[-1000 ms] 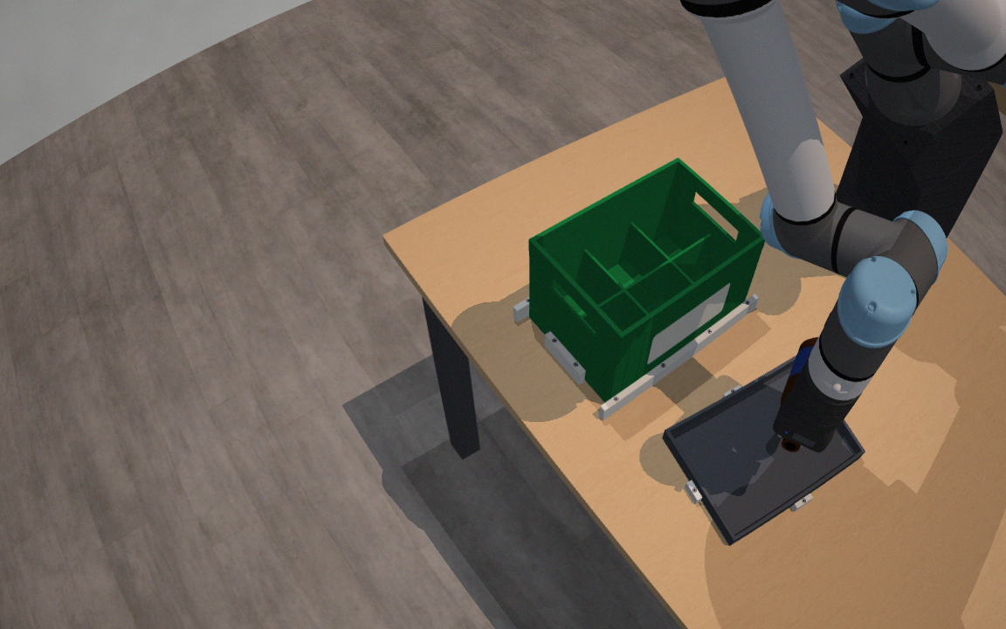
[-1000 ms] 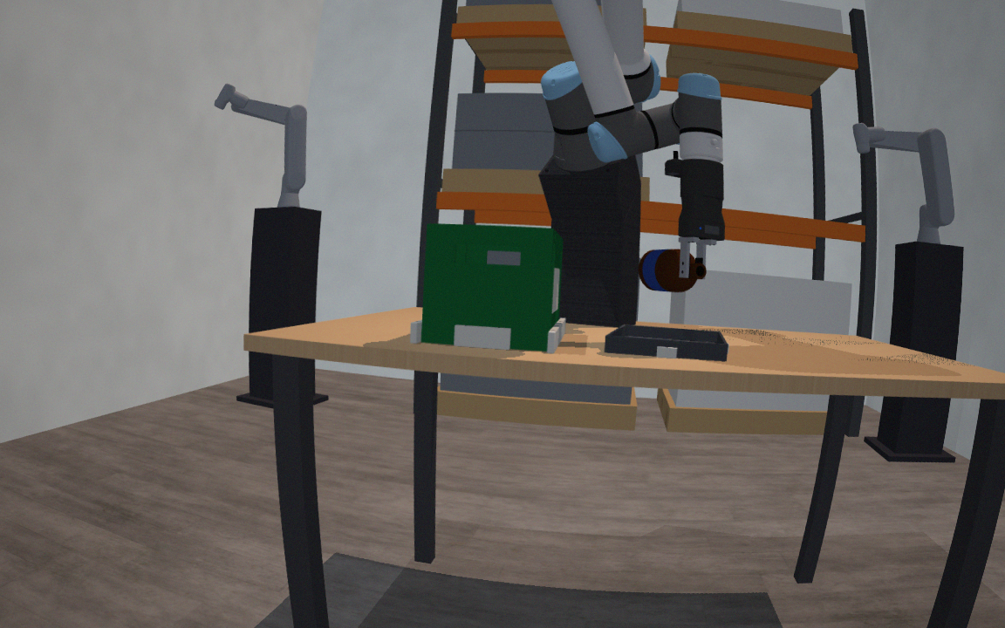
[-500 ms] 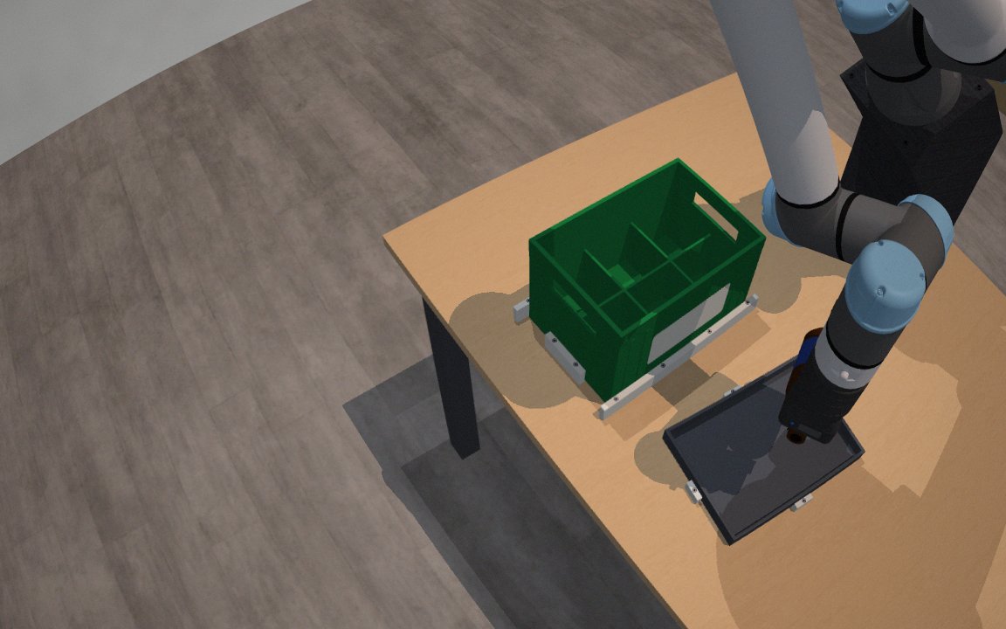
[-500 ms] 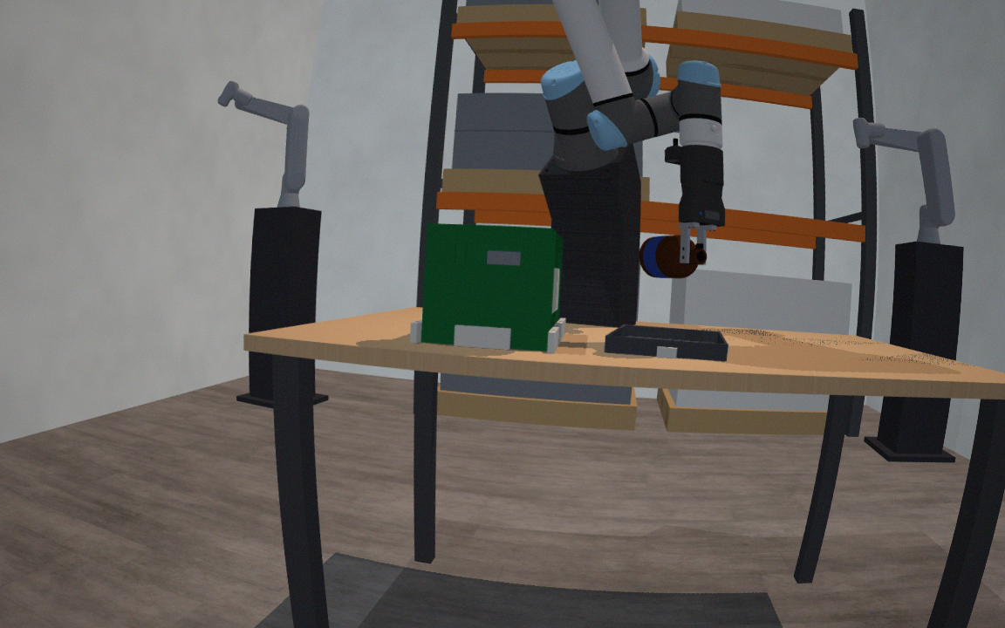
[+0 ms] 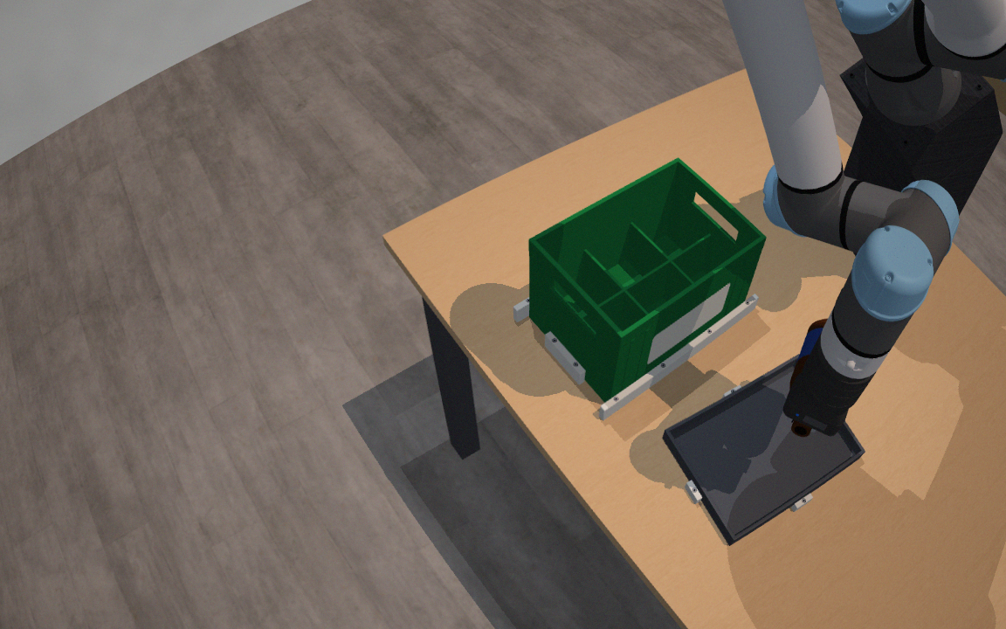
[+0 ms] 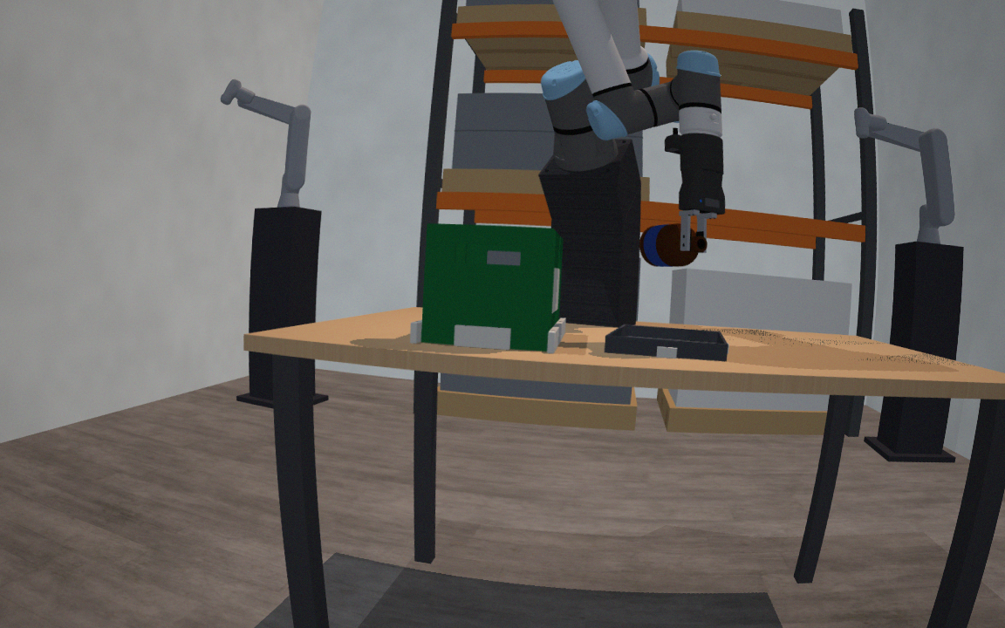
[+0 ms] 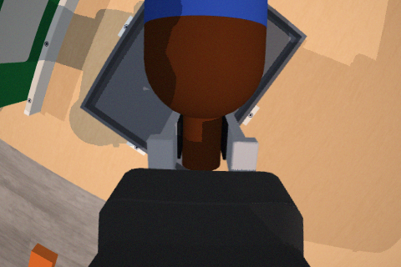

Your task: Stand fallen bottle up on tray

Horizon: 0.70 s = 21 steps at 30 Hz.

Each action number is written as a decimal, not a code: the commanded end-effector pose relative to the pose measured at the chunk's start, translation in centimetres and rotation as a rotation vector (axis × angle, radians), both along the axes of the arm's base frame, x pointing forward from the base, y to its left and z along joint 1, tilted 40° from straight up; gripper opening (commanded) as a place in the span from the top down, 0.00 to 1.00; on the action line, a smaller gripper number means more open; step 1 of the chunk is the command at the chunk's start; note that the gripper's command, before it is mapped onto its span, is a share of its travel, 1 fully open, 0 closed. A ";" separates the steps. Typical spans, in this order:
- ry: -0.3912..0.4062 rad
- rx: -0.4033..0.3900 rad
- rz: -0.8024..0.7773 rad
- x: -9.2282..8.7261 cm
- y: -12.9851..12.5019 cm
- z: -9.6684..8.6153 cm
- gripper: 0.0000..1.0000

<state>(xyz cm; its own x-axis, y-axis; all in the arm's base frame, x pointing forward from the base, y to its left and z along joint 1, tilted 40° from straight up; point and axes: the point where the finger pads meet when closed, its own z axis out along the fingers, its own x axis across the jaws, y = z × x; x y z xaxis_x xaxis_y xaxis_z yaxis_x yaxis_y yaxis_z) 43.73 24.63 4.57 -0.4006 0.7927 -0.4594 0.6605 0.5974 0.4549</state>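
Note:
My gripper (image 7: pixel 201 125) is shut on the neck of a brown bottle (image 7: pixel 205 22) with a blue label. The bottle lies horizontal in the grip and hangs well above the dark grey tray (image 6: pixel 666 341), as the exterior view shows (image 6: pixel 670 246). In the top view the arm hides most of the bottle (image 5: pixel 808 351); the gripper (image 5: pixel 811 411) is over the tray's far right part (image 5: pixel 761 453). The tray is empty and shows below the bottle in the wrist view (image 7: pixel 130 89).
The green crate (image 5: pixel 644 273) with inner dividers stands left of the tray between grey rails (image 5: pixel 678 355). It also shows in the exterior view (image 6: pixel 490 284). A shelf rack (image 6: pixel 646 194) stands behind the table.

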 end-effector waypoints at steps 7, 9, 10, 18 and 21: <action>0.004 -0.002 0.000 -1.1 0.1 0.9 1.00; 0.004 -0.002 0.000 -1.2 0.2 1.0 1.00; 0.004 -0.002 0.000 -1.2 0.2 1.1 1.00; 0.003 -0.002 0.000 -1.5 0.2 1.5 1.00; 0.004 -0.002 0.000 -1.6 0.3 1.6 1.00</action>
